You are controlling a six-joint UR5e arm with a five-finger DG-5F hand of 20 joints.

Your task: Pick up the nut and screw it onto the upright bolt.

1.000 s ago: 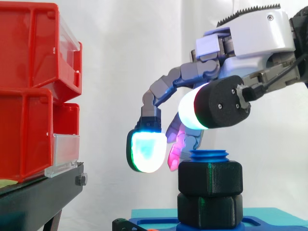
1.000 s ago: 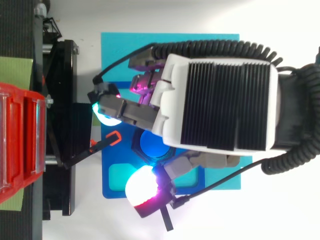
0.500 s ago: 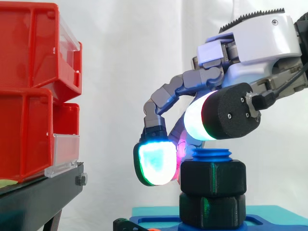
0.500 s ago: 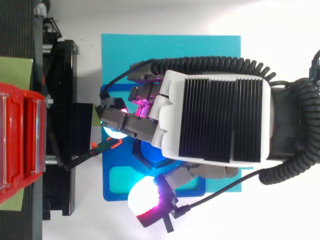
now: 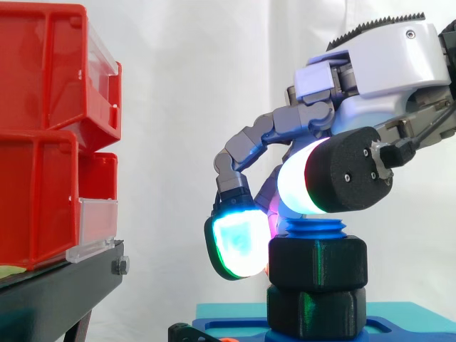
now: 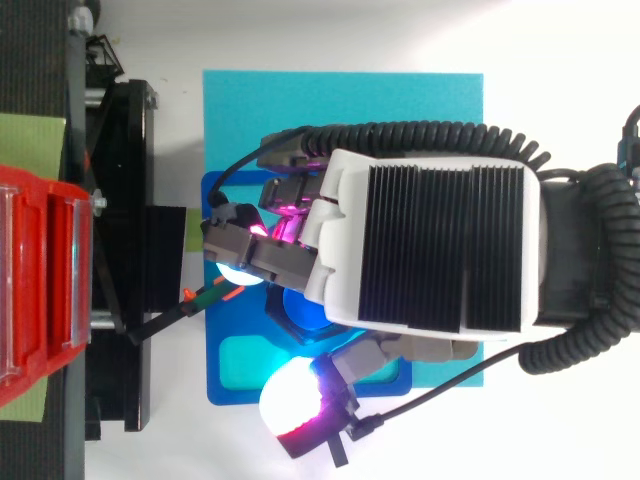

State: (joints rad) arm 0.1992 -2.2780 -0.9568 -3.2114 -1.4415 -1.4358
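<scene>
The nut (image 5: 317,260) is sitting on the upright blue bolt (image 5: 311,226), with a few turns of thread showing above it and a second black hex piece (image 5: 313,310) just below. From that we are judging the pick-up done and the screwing-on to be the step in hand.

The hand (image 6: 430,250) is hanging over the bolt from the right, and its fingers (image 5: 234,246) are curling down round the nut. The cyan-green pad is lying against the nut's left face, and magenta pads are glowing at its far side. The thumb (image 5: 313,187) is hovering on the near side, and from above it is looking a little apart from the nut. We are reading the hold as a wrap of curled fingers, not a full pinch.

The bolt is standing in a dark blue holder (image 6: 235,385) on a teal mat (image 6: 340,100). The red bins (image 5: 43,142) on their black stand (image 5: 64,292) are well off to the left.

Next we are expecting a turn of the nut about the bolt's axis. That is calling for firm pressure on its flats, with the thumb opposing the fingers and the hand centred over the bolt so the thread is not binding.
</scene>
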